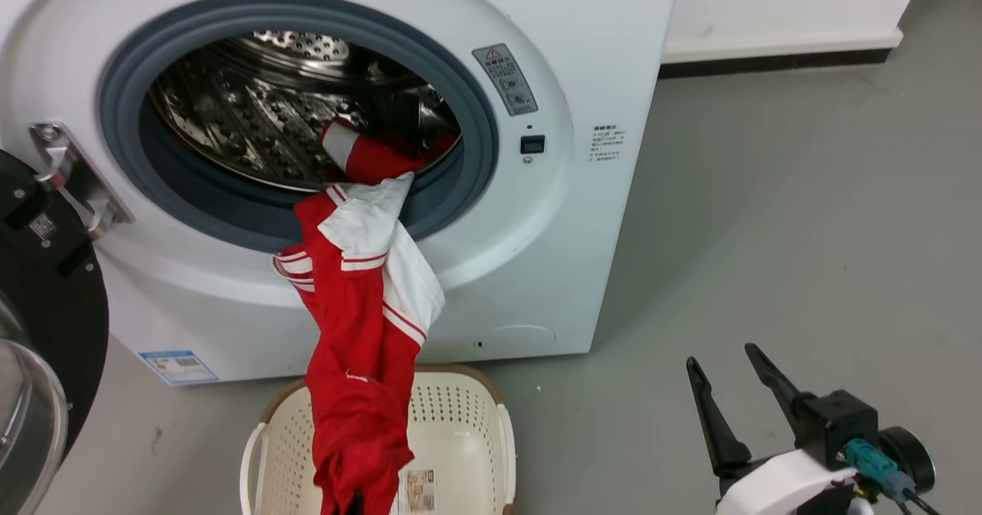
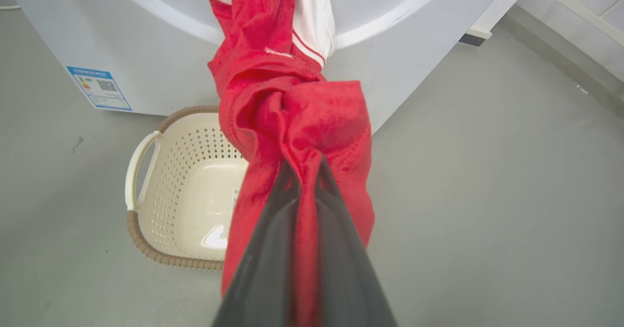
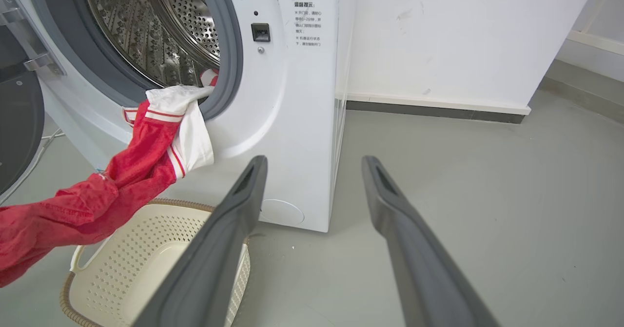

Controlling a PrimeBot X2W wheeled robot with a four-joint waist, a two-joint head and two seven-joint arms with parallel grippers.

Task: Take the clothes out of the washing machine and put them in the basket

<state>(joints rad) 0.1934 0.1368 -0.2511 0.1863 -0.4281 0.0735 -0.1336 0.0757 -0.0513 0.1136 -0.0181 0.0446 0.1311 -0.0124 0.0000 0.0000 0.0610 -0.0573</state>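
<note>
A red garment with white panels point(image 1: 360, 308) is stretched from the washing machine's port point(image 1: 299, 116) down over the cream basket point(image 1: 460, 423). My left gripper point(image 2: 307, 163) is shut on its lower end, above the basket point(image 2: 190, 185). More red and white clothes point(image 1: 368, 154) lie on the drum's front lip. From the right wrist view the garment point(image 3: 146, 156) runs out of the port to the lower left, over the basket point(image 3: 146, 259). My right gripper point(image 1: 721, 361) is open and holds nothing, well above the floor to the right of the basket; its fingers point(image 3: 243, 195) stand wide apart.
The black-framed glass door point(image 1: 38, 331) hangs open at the left, its hinge point(image 1: 69, 177) beside the port. Grey floor point(image 1: 767, 231) spreads to the right of the machine, up to a white wall with a dark skirting point(image 1: 775, 62).
</note>
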